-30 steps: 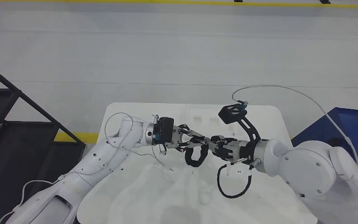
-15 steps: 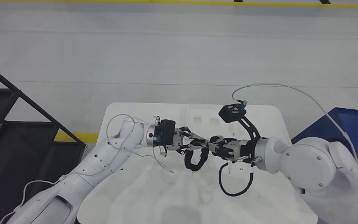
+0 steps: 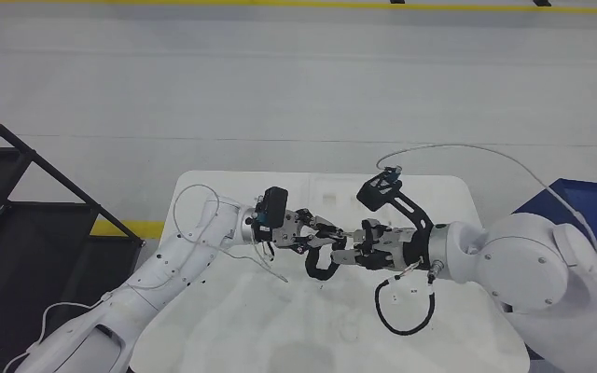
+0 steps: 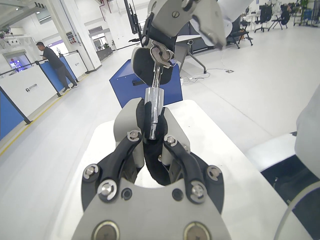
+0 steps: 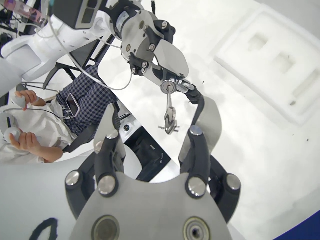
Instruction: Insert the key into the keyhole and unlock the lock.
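My left gripper (image 4: 150, 119) is shut on the lock (image 4: 154, 106), a chrome cylinder with a black cable loop (image 3: 322, 268) hanging under it above the white table (image 3: 233, 317). The silver key (image 5: 170, 114) sits with its blade in the keyhole (image 5: 167, 86). My right gripper (image 5: 160, 111) faces the lock and stands open, its fingers either side of the key head. In the left wrist view the key head (image 4: 161, 56) lies in front of one black pad (image 4: 142, 63), while the other finger (image 4: 208, 23) is well off it.
A white foam tray (image 3: 334, 196) with rectangular recesses lies on the far part of the table behind the grippers. A thin black cable (image 3: 403, 312) dangles from the right wrist. A blue box (image 4: 122, 86) stands past the table's edge.
The right wrist has turned, its camera bracket now leaning toward the left arm, and its dangling cable has swung to the right. Both grippers stay together at the lock.
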### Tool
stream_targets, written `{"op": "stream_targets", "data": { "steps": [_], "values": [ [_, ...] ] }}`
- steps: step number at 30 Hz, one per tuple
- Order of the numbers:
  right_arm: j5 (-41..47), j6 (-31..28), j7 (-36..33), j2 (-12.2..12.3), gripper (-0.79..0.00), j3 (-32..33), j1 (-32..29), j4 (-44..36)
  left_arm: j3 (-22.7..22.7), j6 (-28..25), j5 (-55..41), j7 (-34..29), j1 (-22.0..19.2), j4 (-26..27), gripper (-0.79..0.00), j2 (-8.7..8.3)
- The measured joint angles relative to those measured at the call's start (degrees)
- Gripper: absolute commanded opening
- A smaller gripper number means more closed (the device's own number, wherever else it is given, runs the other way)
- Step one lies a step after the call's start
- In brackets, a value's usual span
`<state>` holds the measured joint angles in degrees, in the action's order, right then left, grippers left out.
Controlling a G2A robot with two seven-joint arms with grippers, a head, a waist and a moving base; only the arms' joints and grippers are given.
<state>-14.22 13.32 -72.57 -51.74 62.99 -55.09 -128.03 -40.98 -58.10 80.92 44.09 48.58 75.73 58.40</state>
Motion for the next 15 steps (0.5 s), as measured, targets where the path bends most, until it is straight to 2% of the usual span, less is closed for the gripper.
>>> {"op": "stream_targets", "data": {
  "steps": [5,9,12,15],
  "values": [
    [0.09,-9.70,1.27,0.44,0.000,1.81,-1.37,0.65,4.40,0.10,-13.55,-8.26,-1.58,0.59,-0.785,-1.26],
    [0.73,-16.30,1.73,0.85,0.000,3.44,-2.99,0.60,9.02,0.10,-28.75,-18.13,-4.30,2.19,-0.785,-3.12],
    [2.52,-19.35,1.75,1.10,0.000,4.74,-4.03,1.74,11.34,0.10,-39.36,-25.22,-6.53,3.04,-0.785,-4.46],
    [3.50,-19.43,2.70,1.18,0.000,5.63,-4.61,2.69,12.71,0.10,-47.33,-31.24,-8.16,3.89,-0.785,-5.54]
  ]
}}
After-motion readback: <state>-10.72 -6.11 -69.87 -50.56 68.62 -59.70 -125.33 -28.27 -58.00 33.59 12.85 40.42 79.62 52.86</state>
